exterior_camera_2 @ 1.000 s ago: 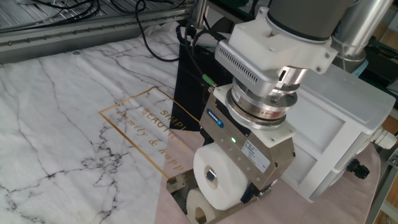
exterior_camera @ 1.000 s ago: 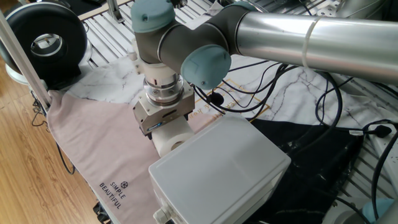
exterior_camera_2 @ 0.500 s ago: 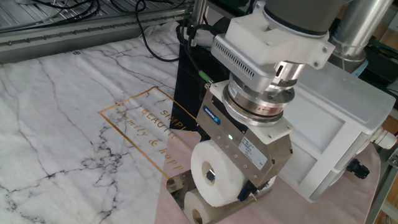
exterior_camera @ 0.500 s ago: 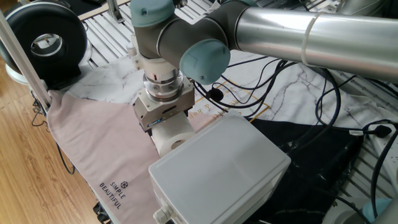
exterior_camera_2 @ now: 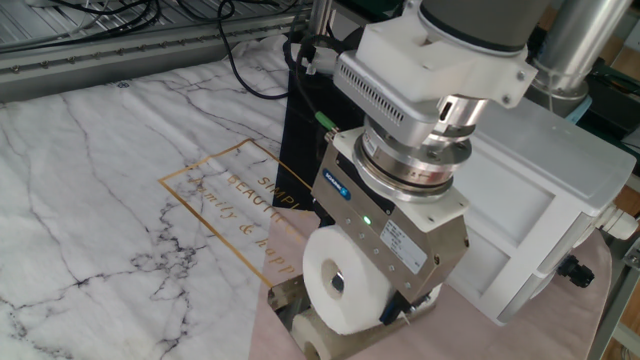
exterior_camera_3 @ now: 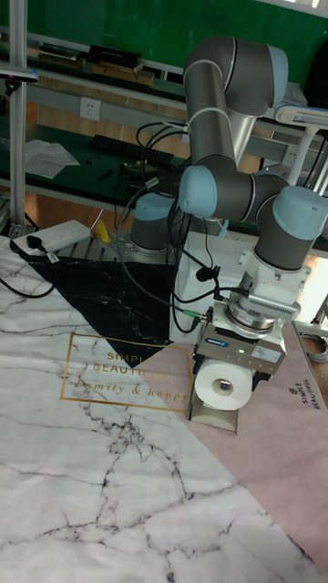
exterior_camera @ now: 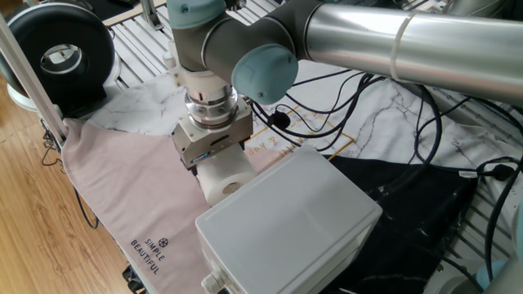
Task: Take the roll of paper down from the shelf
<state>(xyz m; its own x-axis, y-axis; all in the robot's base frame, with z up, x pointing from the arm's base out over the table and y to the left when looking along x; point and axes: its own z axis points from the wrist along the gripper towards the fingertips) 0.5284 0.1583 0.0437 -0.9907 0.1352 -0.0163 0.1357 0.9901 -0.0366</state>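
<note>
The white roll of paper [exterior_camera_2: 327, 283] hangs with its hollow core facing outward, and my gripper [exterior_camera_2: 368, 302] is shut on it from above. It sits just above the shelf [exterior_camera_2: 287, 298], a small shiny chrome plate that mirrors the roll's underside. In the tall fixed view the roll of paper [exterior_camera_3: 221, 387] is over the shelf [exterior_camera_3: 212, 418], right under the gripper [exterior_camera_3: 232, 381]. In the one fixed view the roll of paper [exterior_camera: 224, 175] shows below the gripper [exterior_camera: 214, 160], and the shelf is hidden.
A large pale grey box [exterior_camera: 288, 222] stands right beside the roll, close to the gripper. A pink cloth [exterior_camera: 122, 192] and a marble-print sheet [exterior_camera_2: 110, 190] cover the table. Cables [exterior_camera: 359, 106] trail behind the arm. A black round device [exterior_camera: 57, 49] sits at the far left.
The gripper has risen a little with the roll and shifted slightly away from the grey box. Less of the roll's mirror image shows in the chrome plate.
</note>
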